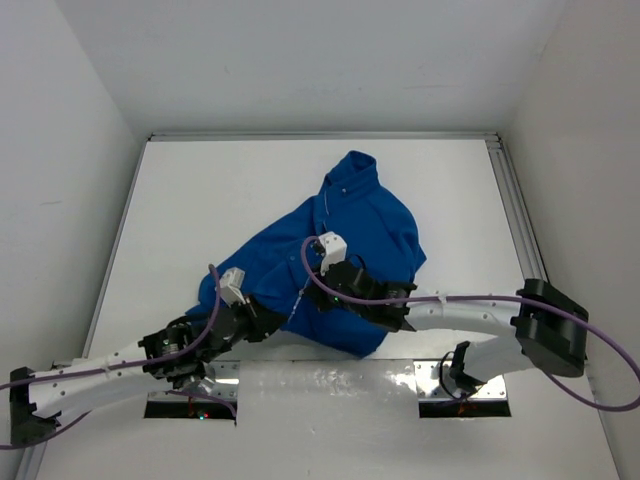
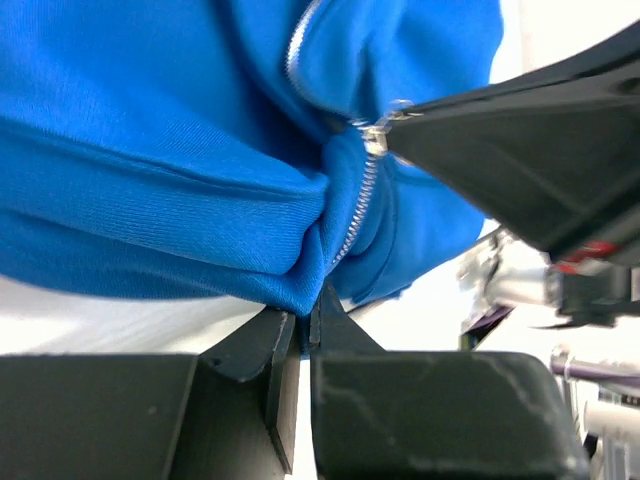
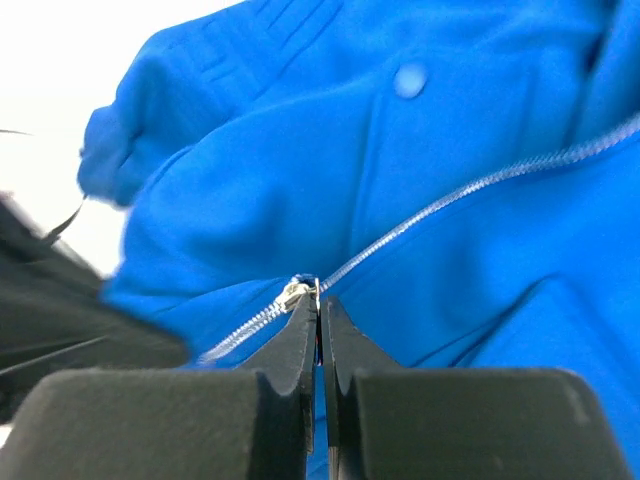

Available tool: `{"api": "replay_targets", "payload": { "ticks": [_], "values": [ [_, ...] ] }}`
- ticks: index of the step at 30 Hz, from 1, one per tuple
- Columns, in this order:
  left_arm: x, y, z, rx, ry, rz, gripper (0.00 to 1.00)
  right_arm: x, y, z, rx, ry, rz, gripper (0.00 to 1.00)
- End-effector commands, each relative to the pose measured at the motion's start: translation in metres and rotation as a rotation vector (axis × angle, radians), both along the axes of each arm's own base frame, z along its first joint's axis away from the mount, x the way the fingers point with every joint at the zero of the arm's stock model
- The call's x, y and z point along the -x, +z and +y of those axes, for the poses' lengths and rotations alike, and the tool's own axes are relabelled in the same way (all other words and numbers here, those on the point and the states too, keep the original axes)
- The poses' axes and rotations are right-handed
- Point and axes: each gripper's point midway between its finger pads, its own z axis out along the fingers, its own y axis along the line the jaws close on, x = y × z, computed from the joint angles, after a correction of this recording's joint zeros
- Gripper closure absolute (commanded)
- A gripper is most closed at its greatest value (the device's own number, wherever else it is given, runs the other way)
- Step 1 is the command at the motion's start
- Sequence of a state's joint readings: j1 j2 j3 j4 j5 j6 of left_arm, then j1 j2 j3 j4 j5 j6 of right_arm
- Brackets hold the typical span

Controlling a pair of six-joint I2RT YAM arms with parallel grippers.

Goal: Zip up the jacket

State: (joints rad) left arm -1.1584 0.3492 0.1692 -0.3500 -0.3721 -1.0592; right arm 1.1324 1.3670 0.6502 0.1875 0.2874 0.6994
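Pins hem of jacket [image 1: 370,230] in closed left tool [image 2: 308,318], grips zipper pull [image 3: 295,293] in closed right tool [image 3: 318,300] just beyond, with open zipper [image 3: 450,200] lying onward toward collar [image 1: 352,170].

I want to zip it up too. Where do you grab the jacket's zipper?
Pinch the small silver zipper pull, low on the jacket front, coming from the hem side so the fingers meet it tip-first. It is the raised bit on the teeth, and the track runs away toward the collar.
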Motion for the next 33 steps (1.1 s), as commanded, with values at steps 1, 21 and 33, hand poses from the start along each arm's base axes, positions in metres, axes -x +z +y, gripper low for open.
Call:
{"api": "replay_targets", "payload": {
  "ticks": [1, 21, 33],
  "values": [
    [-0.005, 0.02, 0.015, -0.07, 0.008, -0.063, 1.0, -0.051, 0.017, -0.043, 0.251, -0.197, -0.211, 1.0],
    [-0.033, 0.192, 0.096, 0.095, 0.306, -0.368, 1.0, -0.226, 0.154, -0.179, 0.493, -0.753, -0.417, 1.0],
    [-0.038, 0.206, 0.087, 0.133, 0.309, -0.403, 1.0, -0.208, 0.169, -0.164, 0.091, -0.478, -0.284, 1.0]
  ]
}}
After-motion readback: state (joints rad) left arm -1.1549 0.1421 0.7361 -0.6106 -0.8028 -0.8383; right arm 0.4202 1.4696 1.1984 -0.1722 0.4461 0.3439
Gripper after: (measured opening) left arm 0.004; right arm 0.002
